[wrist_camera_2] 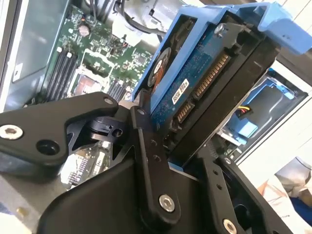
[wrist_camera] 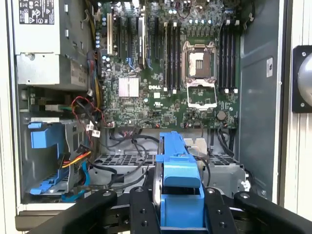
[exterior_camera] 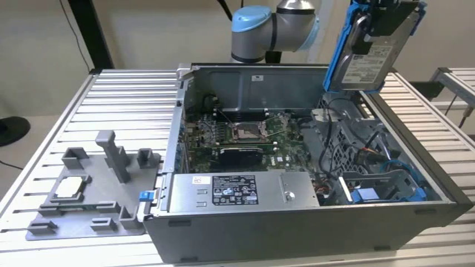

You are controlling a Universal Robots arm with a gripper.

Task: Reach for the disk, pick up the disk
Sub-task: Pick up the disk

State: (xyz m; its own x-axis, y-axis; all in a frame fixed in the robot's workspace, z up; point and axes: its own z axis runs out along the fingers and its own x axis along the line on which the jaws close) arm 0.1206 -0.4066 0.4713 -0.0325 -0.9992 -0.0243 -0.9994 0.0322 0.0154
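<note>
while raised, disk (wrist_camera_2: 204, 92) sits between jaws.

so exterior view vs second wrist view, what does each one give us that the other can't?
Exterior view: the grey fixture tray beside the open computer case, and the disk lifted above the case, white label showing. Second wrist view: the disk's circuit-board side and connector pins, with black fingers clamped against its sides. Both: the gripper holding the blue-railed disk, and the motherboard inside the case.
</note>
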